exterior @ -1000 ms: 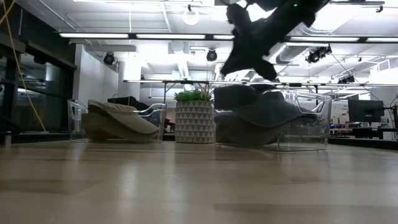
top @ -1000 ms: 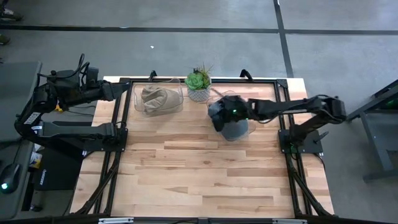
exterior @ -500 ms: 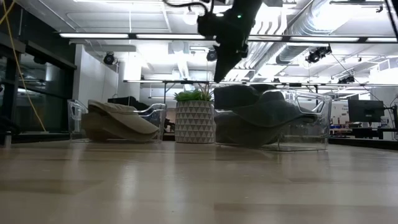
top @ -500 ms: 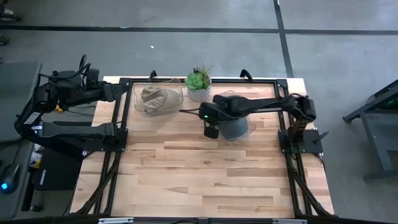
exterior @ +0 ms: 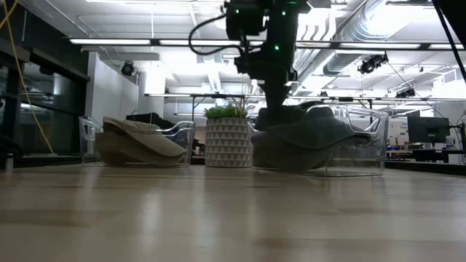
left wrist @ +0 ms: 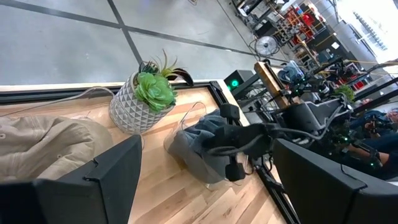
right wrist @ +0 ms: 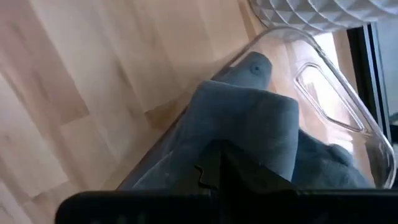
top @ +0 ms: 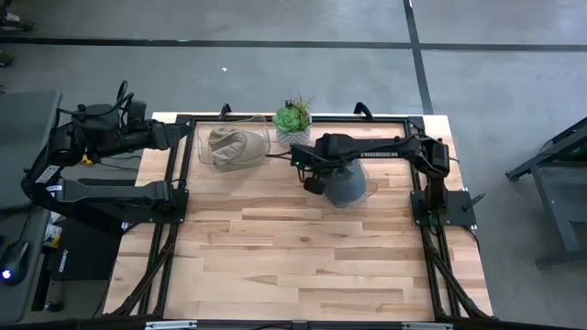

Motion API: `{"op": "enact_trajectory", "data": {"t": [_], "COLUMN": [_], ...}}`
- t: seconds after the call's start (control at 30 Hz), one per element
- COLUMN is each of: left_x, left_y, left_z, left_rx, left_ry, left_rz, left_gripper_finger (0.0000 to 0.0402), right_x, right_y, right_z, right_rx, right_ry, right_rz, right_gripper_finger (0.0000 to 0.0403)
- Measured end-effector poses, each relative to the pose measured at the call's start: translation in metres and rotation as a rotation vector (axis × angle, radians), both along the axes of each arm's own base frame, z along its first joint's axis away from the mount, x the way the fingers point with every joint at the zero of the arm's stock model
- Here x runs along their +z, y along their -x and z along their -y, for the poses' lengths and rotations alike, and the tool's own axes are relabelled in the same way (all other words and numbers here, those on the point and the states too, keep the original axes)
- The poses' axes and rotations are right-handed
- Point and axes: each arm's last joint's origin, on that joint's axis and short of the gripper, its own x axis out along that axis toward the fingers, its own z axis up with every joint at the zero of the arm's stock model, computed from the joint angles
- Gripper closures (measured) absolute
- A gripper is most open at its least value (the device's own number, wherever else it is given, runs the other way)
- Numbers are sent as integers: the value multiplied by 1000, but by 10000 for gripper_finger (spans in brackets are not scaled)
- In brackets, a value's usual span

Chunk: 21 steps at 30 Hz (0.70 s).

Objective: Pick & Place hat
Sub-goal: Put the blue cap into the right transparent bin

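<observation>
A grey hat (top: 348, 190) lies in a clear bin (exterior: 364, 145) at the far right of the table. A beige hat (top: 234, 147) lies in a second clear bin at the far left. My right gripper (top: 314, 183) points down, shut, over the grey hat's left end (right wrist: 249, 124); in the low view its tips (exterior: 279, 105) stand at the hat's top. My left gripper (top: 179, 136) waits open at the far left, beside the beige hat's bin, with nothing between its fingers (left wrist: 93, 180). My right gripper comes at the grey hat's left end (right wrist: 261, 143) from above with its fingers (right wrist: 214, 168) shut. Whether the tips touch the fabric or stand just over it, I cannot tell.
A potted succulent (top: 292, 124) in a white patterned pot (exterior: 227, 138) stands between the two bins at the far edge. A black frame (top: 404, 119) runs round the table. Bare wood (top: 293, 257) fills the near half.
My right gripper has tipped from a slanting pose high over the grey hat to pointing steeply down, rolling as it went. It has come down a little, over the hat's left end. It has stayed shut. Neither hat has moved.
</observation>
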Motion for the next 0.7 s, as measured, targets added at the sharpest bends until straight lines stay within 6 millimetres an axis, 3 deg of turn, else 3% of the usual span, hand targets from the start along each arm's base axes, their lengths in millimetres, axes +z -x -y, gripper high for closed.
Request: {"op": "enact_trajectory", "data": {"t": [0.43,0.7], "left_x": [-2,-2], "left_y": [1,1], "left_z": [0,0], "left_rx": [-1,-1], "left_ry": [5,4], "left_rz": [-28,-28], "left_gripper_finger": [81,81], "right_x": [-5,-37], "right_y": [3,13], "right_z": [17,15], "right_rx": [-64,-89], "right_ry": [-89,-112], "right_rz": [32,-15], "right_gripper_finger": [403,403]}}
